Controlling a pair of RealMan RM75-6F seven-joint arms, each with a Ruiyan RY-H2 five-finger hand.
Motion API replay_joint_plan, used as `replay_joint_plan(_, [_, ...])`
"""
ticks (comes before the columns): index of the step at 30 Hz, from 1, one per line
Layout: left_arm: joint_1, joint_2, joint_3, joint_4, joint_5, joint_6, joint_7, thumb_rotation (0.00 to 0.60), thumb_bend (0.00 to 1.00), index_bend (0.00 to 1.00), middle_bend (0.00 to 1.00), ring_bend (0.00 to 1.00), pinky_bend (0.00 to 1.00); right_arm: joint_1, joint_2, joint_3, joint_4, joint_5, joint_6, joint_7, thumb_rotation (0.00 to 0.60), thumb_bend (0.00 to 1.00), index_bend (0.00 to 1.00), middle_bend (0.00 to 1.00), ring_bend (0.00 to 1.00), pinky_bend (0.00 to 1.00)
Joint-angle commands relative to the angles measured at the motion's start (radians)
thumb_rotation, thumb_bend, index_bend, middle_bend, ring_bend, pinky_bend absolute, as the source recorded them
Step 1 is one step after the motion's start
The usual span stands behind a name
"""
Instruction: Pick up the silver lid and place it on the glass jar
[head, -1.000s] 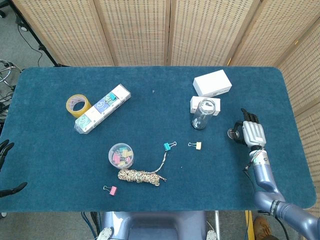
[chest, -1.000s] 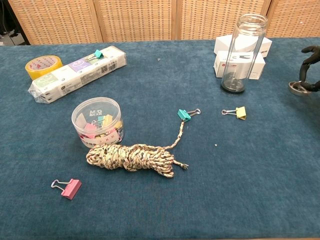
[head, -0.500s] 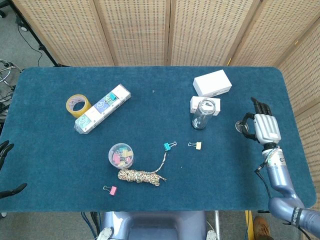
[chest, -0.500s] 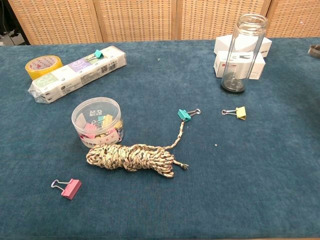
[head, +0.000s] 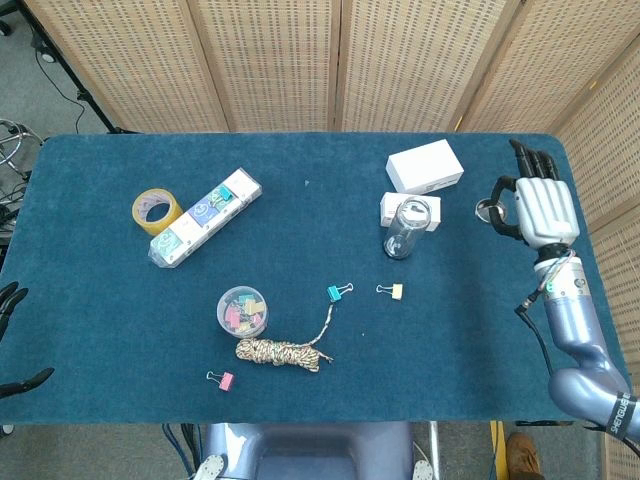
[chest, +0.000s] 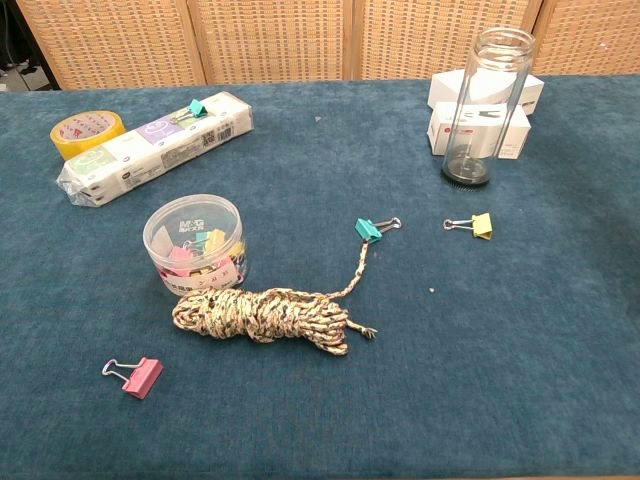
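Blue felt table, and over the last second the right hand has lifted away from it with the lid pinched in its fingers, now right of the jar, so it's picked up and just needs carrying over. Left hand sits at the far left edge, can't tell its state. Count: 1 jar, 1 lid, 2 white boxes, 4 loose clips, 1 tape roll, 1 rope, 1 clip tub.
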Motion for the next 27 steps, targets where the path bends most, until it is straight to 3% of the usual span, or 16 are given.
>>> replay_joint_plan(1, [0.0,0.0,-0.001,0.0,-0.002,0.0,-0.003,0.6,0.0,0.0,0.0,0.0,0.0,0.071,0.005,0.031,-0.016,0.081,-0.026,-0.061,0.6,0.62,0.66,0.0,0.0,0.0])
replay_joint_plan(12, [-0.001,0.007,-0.003,0.001,-0.009,-0.003,-0.018,0.6,0.0,0.0,0.0,0.0,0.0,0.234,-0.148,-0.015,0.065,0.204,-0.019,-0.196,0.6,0.62,0.66,0.0,0.0,0.0])
replay_joint_plan(27, [-0.001,0.013,-0.002,0.009,-0.004,0.0,-0.04,0.6,0.0,0.0,0.0,0.0,0.0,0.28,-0.216,-0.063,0.106,0.213,0.017,-0.222,0.6,0.62,0.66,0.0,0.0,0.0])
